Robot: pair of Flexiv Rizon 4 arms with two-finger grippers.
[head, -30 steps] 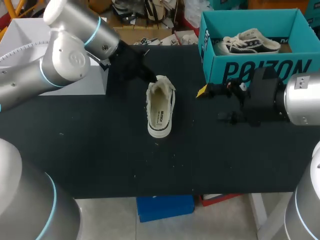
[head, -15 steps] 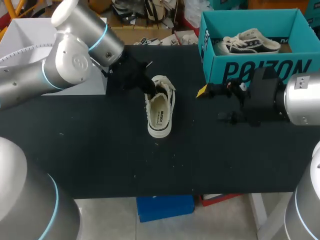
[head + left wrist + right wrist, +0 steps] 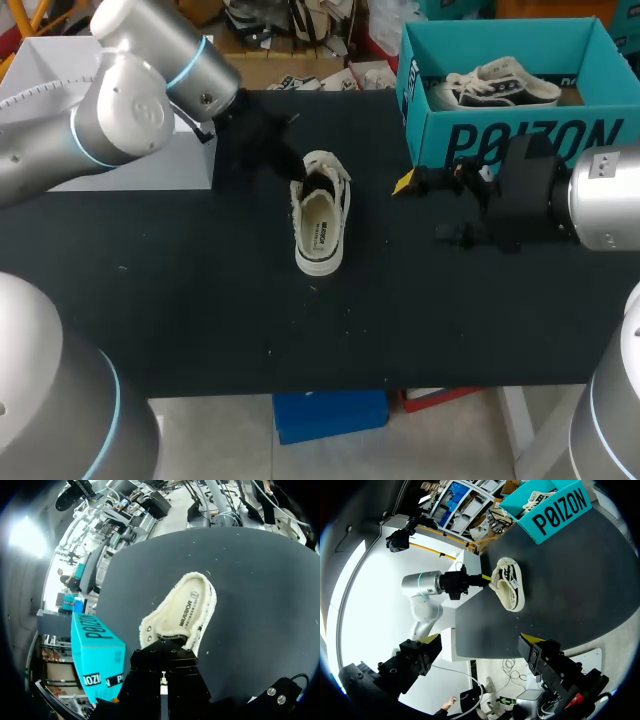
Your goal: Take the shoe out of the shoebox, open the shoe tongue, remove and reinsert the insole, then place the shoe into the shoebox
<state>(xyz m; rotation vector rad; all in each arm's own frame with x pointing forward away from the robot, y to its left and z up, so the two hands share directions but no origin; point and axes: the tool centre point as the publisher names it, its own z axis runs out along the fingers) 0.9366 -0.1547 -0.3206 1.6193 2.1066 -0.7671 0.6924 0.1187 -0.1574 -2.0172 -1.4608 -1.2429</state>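
Note:
A cream low-top shoe (image 3: 322,225) lies on the black table (image 3: 200,300), heel toward the front edge. Its fleecy insole (image 3: 189,607) shows in the left wrist view. My left gripper (image 3: 298,172) is shut, tips together against the tongue at the lace end; whether the tongue is pinched stays hidden. The right wrist view shows those yellow tips touching the shoe (image 3: 510,587). My right gripper (image 3: 425,208) hangs open and empty to the shoe's right, in front of the teal shoebox (image 3: 520,140). Its fingers (image 3: 427,640) stand wide apart.
A second shoe (image 3: 495,85) lies inside the shoebox at the back right. A white box (image 3: 50,70) stands at the back left behind my left arm. Bare tabletop stretches in front of the cream shoe.
The left gripper came down and slightly forward over the lace end. The tongue, standing upright before, now lies lower. The right arm has kept still.

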